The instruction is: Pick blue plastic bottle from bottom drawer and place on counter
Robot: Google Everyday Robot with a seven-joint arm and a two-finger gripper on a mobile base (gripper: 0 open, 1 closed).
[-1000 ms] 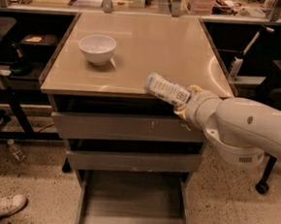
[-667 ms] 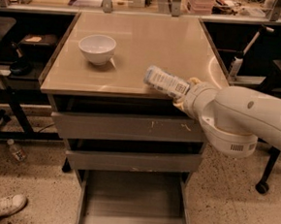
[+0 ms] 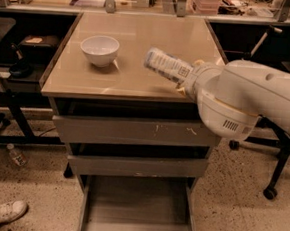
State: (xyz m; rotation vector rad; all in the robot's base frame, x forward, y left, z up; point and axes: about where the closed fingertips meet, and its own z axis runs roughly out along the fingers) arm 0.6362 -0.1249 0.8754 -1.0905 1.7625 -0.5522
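Observation:
My gripper (image 3: 187, 76) is shut on the blue plastic bottle (image 3: 165, 65), a pale bottle with a whitish printed label. It holds the bottle tilted, its free end pointing up-left, just above the right front part of the beige counter (image 3: 141, 34). The white arm comes in from the right and hides most of the fingers. The bottom drawer (image 3: 137, 207) stands pulled open below, and its grey floor is bare. A white bowl (image 3: 99, 49) sits on the left of the counter, well apart from the bottle.
Two shut grey drawers (image 3: 133, 131) sit under the counter. A cluttered workbench (image 3: 94, 0) runs along the back. A tiny clear bottle (image 3: 15, 155) and a white shoe (image 3: 2, 212) are on the floor at left. An office chair base (image 3: 272, 190) stands at right.
The arm has carried the bottle up and farther in over the counter, away from its front edge. The bowl and the drawers have not moved.

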